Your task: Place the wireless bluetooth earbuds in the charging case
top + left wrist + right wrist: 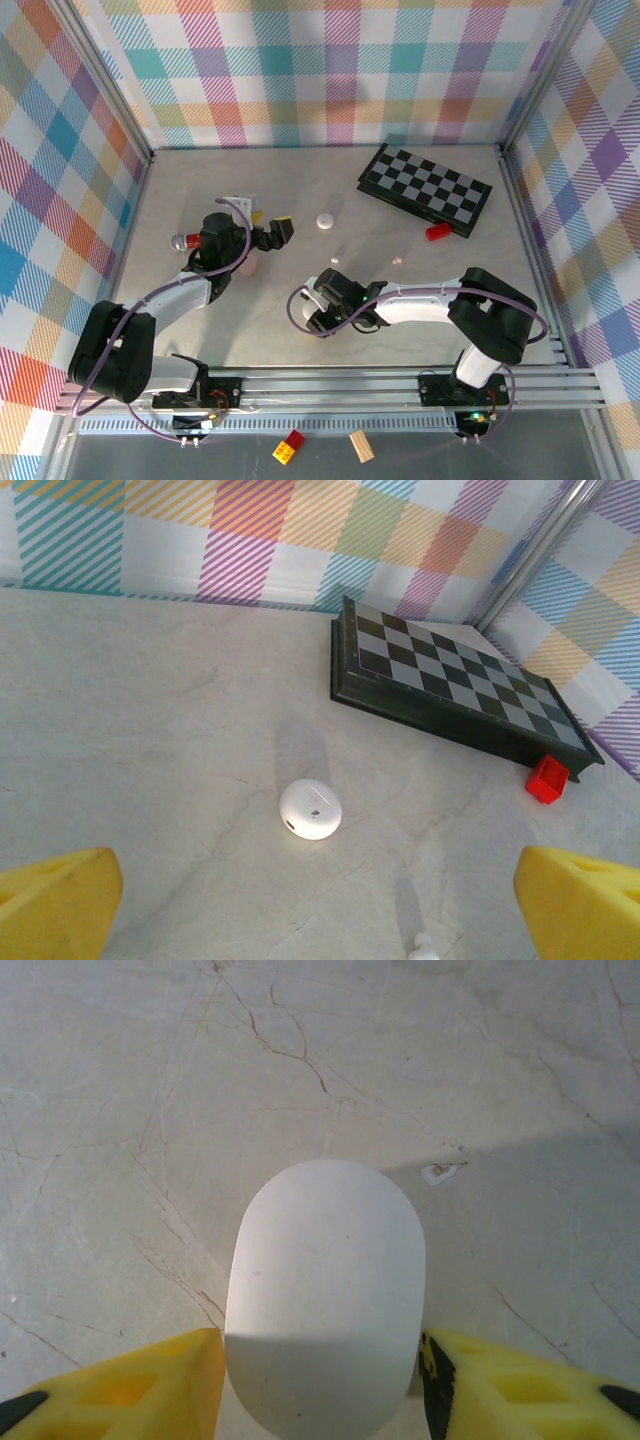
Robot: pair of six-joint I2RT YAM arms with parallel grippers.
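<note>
White charging case sits on the counter, pinched between my right gripper's yellow fingers. My left gripper hangs wide open and empty, facing a round case; earbuds lie loose nearby, with chessboard and red block toward the far wall.

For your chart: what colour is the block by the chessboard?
The block is red; left wrist view.

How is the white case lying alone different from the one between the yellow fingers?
The lone case looks round with a small mark; the other case looks oval and plain. The lone case lies untouched; the other case sits between the right gripper's fingers. Both are white and smooth.
</note>
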